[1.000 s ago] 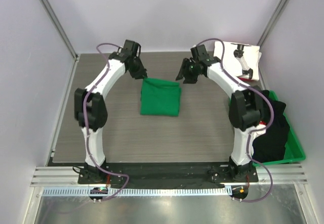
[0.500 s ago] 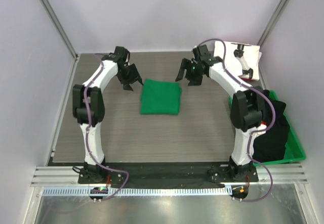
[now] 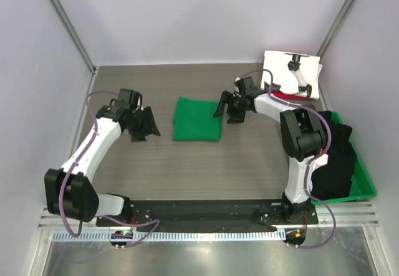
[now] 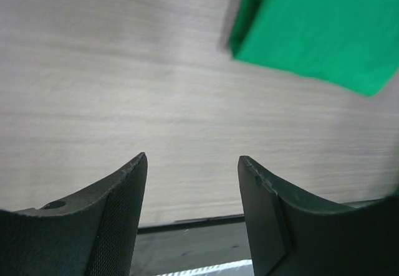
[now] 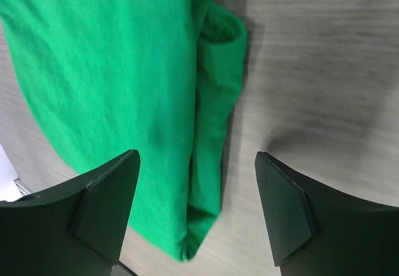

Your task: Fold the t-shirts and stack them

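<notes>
While flat on wood-grain table (image 3: 249,157), green t-shirt (image 3: 197,119) between pale walls (image 3: 206,20).

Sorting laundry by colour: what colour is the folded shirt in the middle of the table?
The shirt is plain bright green; the right wrist view shows it best.

2 white arms (image 3: 93,144), black joints (image 3: 302,136), purple cables (image 3: 88,101), black wedge-shaped fingers (image 4: 118,217).

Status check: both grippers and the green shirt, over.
Left gripper open, empty, clear of shirt. Right gripper open at folded green t-shirt's edge. Nothing obstructing.
</notes>
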{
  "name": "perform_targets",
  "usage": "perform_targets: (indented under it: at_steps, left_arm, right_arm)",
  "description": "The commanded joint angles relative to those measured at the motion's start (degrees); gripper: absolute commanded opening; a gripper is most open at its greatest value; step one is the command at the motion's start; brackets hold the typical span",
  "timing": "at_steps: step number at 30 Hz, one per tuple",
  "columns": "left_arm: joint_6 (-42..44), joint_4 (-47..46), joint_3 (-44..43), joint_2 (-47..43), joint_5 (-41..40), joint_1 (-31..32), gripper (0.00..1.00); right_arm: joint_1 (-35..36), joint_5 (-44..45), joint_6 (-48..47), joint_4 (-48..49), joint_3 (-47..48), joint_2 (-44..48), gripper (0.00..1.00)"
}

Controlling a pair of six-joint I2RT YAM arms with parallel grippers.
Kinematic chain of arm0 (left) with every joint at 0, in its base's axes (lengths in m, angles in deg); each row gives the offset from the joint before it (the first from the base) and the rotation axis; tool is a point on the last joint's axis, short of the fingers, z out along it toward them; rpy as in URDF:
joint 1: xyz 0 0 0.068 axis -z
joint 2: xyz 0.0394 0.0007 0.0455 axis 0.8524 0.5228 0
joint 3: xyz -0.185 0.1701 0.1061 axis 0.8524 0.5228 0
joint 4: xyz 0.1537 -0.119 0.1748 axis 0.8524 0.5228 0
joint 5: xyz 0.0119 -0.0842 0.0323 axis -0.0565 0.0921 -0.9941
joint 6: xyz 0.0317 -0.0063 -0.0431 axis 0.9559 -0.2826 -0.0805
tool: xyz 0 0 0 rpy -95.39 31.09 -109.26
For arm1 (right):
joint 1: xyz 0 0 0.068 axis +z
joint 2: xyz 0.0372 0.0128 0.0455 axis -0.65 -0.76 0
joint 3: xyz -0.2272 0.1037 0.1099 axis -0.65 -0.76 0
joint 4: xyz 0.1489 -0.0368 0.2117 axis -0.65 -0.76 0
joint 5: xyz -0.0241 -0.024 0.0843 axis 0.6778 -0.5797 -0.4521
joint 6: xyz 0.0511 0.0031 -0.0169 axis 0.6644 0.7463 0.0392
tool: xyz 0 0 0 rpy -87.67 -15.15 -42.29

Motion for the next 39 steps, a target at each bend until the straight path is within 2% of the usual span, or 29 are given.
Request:
perform_targets:
  at_steps: [1,4,7,8,10,11,14,15,19,23,25,34,39]
  left_arm:
    - [3.2,3.0,3.2,-7.8,-4.6,-0.1,0.61]
    - [3.3,4.2,6.8,-14.4,-6.5,-0.2,0.61]
    - [2.2,4.5,9.8,-20.0,-6.4,-0.1,0.62]
    - [1.9,4.4,10.1,-21.2,-6.1,-0.1,0.63]
    - [1.3,2.9,11.5,-23.2,-5.5,-0.1,0.63]
    - [1.3,2.3,11.9,-24.7,-5.7,-0.1,0.63]
    - [1.2,1.8,12.5,-25.9,-6.3,-0.1,0.66]
    - [1.1,1.4,13.1,-26.1,-5.9,-0.2,0.66]
    - [1.1,1.0,13.3,-25.8,-5.3,-0.1,0.66]
    - [1.1,0.6,13.4,-26.2,-5.4,-0.1,0.66]
    - [1.0,0.4,13.5,-26.4,-5.5,-0.2,0.66]
    - [0.8,0.3,13.5,-27.5,-6.3,-0.2,0.66]
    - [0.7,0.1,13.5,-27.4,-7.0,-0.3,0.66]
  right_arm:
    - [-0.1,-3.1,2.2,6.8,1.5,-2.0,0.8]
    - [0.1,-4.6,3.9,9.5,1.6,-4.4,0.75]
    - [0.6,-5.9,4.6,11.3,1.9,-6.9,0.64]
    - [0.8,-6.3,4.9,11.9,1.6,-7.2,0.51]
    - [1.5,-8.2,6.2,13.8,1.1,-8.4,0.34]
    - [1.7,-8.4,6.5,14.8,-0.1,-8.1,0.21]
    - [3.3,-8.6,6.4,15.5,-3.9,-6.0,0.06]
    - [3.9,-9.1,6.2,15.6,-5.0,-4.2,0.04]
    - [4.6,-9.9,2.6,13.2,-11.1,2.0,0.01]
    - [4.6,-7.0,-0.1,11.8,-19.4,9.4,0.01]
    - [4.6,-5.5,-0.8,11.1,-20.3,11.0,0.01]
    - [0.8,-1.3,-5.0,6.2,-18.8,15.7,0.01]
    - [-2.0,1.7,-8.9,2.4,-14.9,18.3,0.01]
